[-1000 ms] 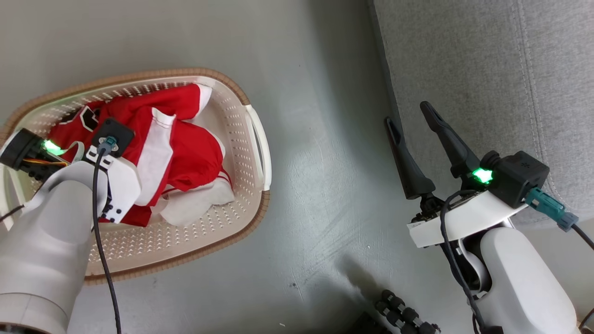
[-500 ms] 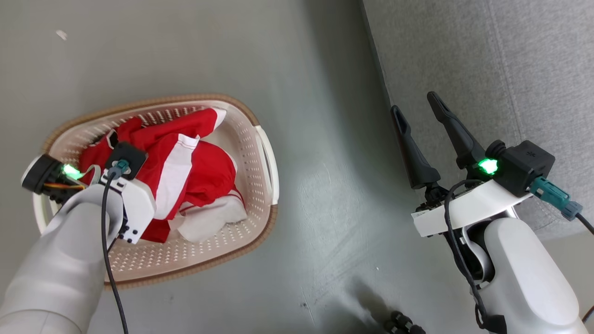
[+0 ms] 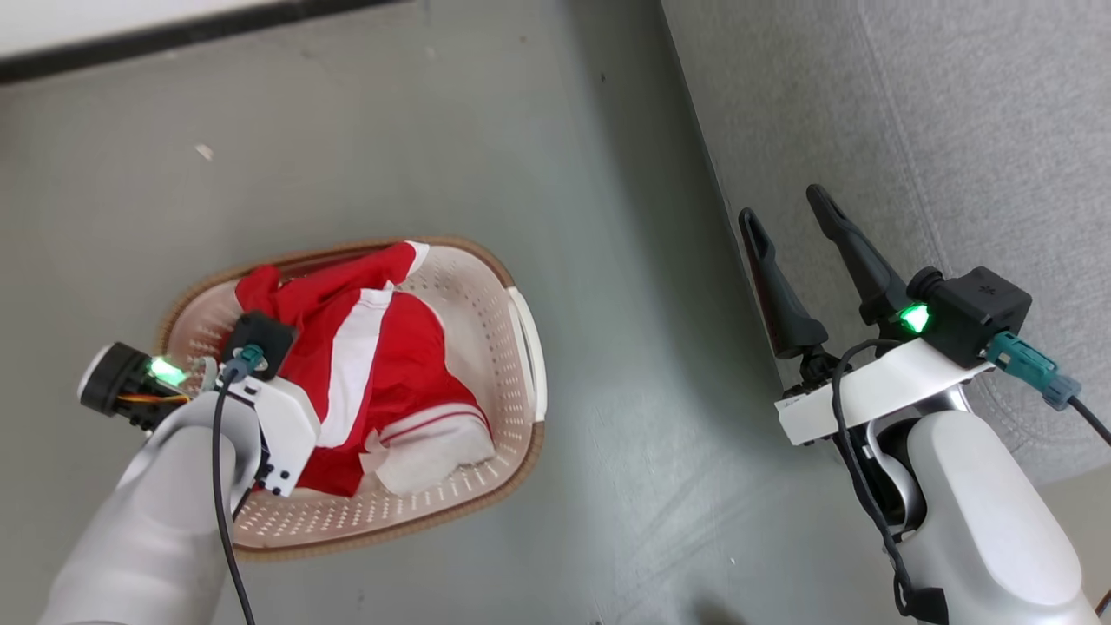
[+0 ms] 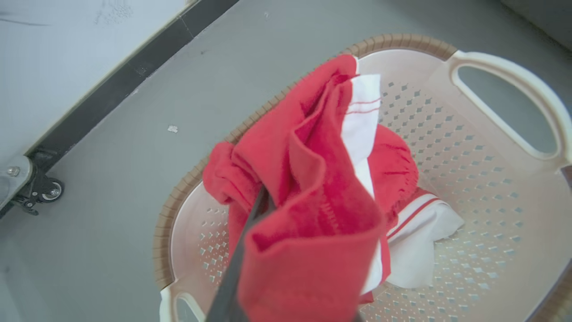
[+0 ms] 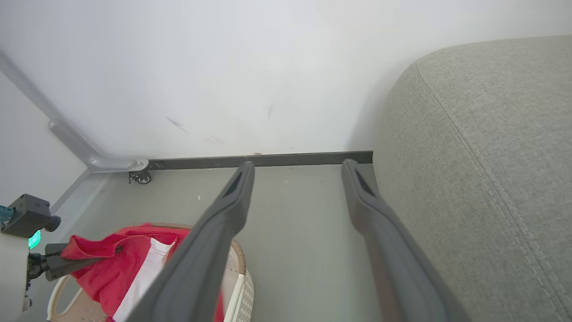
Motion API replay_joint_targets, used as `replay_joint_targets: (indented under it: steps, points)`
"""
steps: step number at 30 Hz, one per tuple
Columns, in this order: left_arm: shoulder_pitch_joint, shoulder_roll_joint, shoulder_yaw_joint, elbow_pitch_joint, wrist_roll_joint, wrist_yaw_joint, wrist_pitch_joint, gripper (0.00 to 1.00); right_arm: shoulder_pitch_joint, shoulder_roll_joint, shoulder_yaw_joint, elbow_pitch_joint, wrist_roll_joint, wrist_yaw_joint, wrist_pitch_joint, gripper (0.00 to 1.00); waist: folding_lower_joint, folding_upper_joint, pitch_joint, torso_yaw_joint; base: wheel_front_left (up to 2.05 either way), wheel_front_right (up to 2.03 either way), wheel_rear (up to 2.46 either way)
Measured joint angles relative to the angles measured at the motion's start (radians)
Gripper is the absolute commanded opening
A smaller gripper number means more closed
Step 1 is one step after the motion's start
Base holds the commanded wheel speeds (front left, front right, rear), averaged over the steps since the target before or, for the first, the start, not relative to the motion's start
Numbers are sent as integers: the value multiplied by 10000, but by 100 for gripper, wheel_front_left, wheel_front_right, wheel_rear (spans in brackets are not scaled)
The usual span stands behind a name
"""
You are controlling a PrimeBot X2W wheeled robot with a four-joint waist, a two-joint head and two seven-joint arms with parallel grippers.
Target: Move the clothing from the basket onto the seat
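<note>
- My left pincer (image 4: 260, 202) is clamped on a fold of the red clothing (image 3: 382, 365), above the left part of the basket. The cloth drapes over the fingers and hides one of them in the wrist view.
- The clothing hangs from that grip, and its lower part, white trim included, lies inside the basket (image 3: 499, 304). I cannot tell whether one garment or both are caught.
- To do this lift well, I judge I should raise it slowly and straight up until the hem clears the brown rim, so the trailing cloth neither snags nor drags the light basket along.
- Then I would carry it rightward over the floor (image 3: 625, 260), high enough that nothing sweeps the ground.
- My right pincer (image 3: 783, 204) stands wide open and empty at the seat's near edge, well apart from the clothing.
- No garment lies on the part of the seat (image 3: 955, 130) that I see.
</note>
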Motion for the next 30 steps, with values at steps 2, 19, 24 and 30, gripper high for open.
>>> replay_joint_targets:
  steps: [2, 19, 24, 30]
  points:
    - [145, -31, 25, -117, -19, 17, 0, 0, 17, 0, 2, 59, -36, 0, 0, 100, 0, 0, -219, 64, 0, 0, 0]
    - [1840, -322, 568, -3668, -815, 364, 0, 0, 723, -15, -213, 658, -288, 0, 0, 100, 0, 0, -2071, 683, 0, 0, 0]
    - [2389, -458, 955, -4406, -1315, 395, 0, 0, 994, -17, -238, 757, -293, 0, 0, 100, 0, 0, -2614, 867, 0, 0, 0]
    - [2876, -474, 1116, -5636, -1450, 391, 0, 0, 1272, -17, -278, 911, -420, 0, 0, 100, 0, 0, -3285, 1080, 0, 0, 0]
